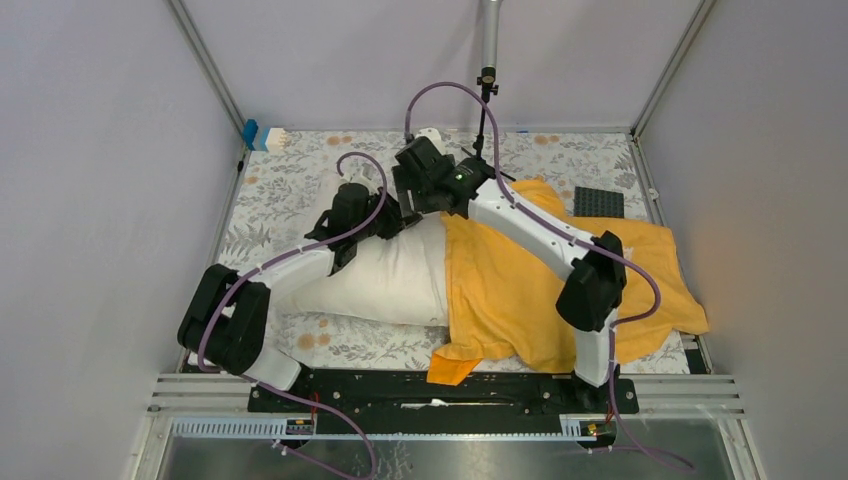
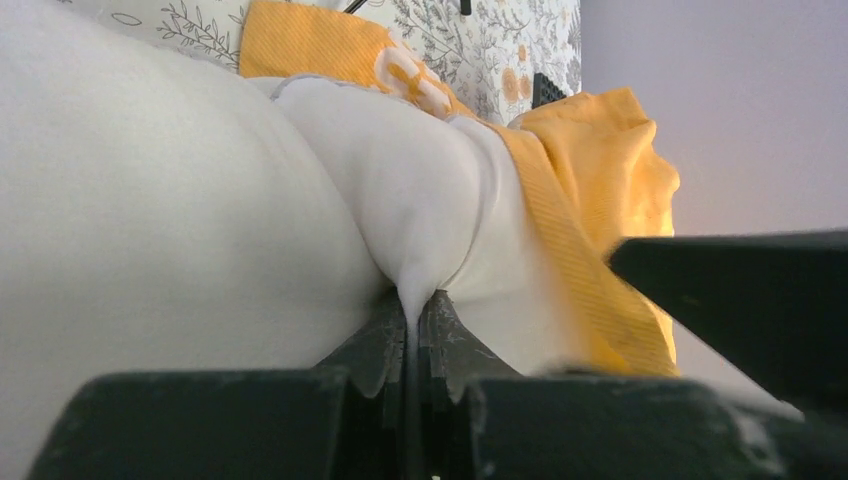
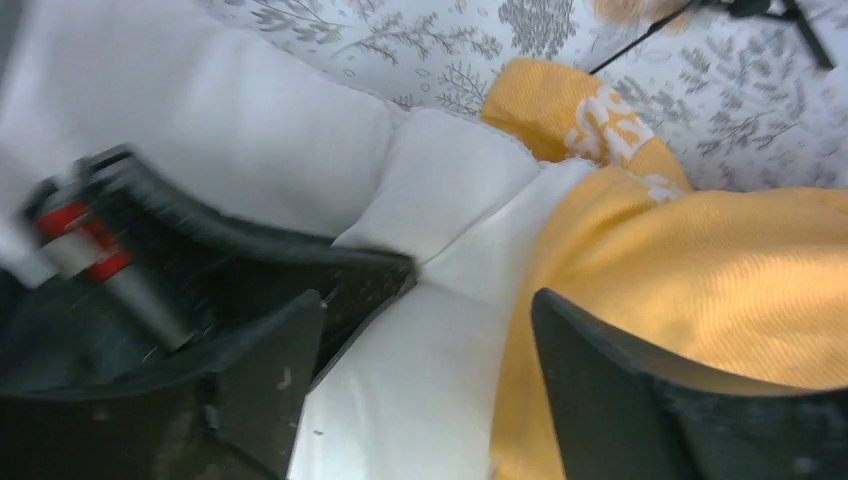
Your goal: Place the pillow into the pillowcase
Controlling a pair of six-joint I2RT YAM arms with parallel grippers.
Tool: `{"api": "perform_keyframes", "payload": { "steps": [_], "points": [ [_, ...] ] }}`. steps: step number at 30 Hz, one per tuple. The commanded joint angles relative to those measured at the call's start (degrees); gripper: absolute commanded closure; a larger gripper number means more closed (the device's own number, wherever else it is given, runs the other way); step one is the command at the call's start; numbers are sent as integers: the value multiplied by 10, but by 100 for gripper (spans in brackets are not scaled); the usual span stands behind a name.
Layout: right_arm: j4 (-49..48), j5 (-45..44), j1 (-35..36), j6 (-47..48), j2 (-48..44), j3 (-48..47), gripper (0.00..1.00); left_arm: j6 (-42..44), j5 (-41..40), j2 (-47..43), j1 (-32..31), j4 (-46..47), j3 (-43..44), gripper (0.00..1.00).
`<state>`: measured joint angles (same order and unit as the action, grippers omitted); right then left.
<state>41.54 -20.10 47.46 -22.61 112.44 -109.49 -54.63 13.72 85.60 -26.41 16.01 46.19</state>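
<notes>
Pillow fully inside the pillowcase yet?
No: top view shows much of the pillow sticking out left of the pillowcase.

pillow (image 1: 385, 275): 3 o'clock end hidden inside pillowcase (image 1: 520, 300)
white print (image 3: 607, 118): blurred, unreadable, can't tell if lettering
pillowcase: middle strip hidden under right arm (image 1: 540, 225), top view

we see a white print on the orange-yellow pillowcase (image 3: 720, 280), near its folded edge. it is creased and blurred, and we can't tell if it has letters. we can read nothing there or elsewhere.
</notes>
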Motion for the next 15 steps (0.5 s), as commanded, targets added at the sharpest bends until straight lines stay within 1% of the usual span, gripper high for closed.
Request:
{"api": "perform_keyframes", "payload": {
  "steps": [1, 5, 9, 13, 15],
  "points": [
    [-8, -65, 53, 54, -89, 8, 12, 27, 35, 7, -2, -78, 30, 100],
    [11, -124, 74, 65, -134, 58, 1, 34, 33, 4, -1, -98, 38, 100],
    [-7, -126, 76, 71, -177, 146, 0, 39, 36, 4, -1, -114, 48, 100],
    [1, -116, 76, 72, -172, 184, 0, 40, 32, 8, -1, -120, 56, 100],
    [-18, -100, 76, 71, -172, 208, 0, 40, 32, 8, -1, -121, 59, 100]
  ]
}}
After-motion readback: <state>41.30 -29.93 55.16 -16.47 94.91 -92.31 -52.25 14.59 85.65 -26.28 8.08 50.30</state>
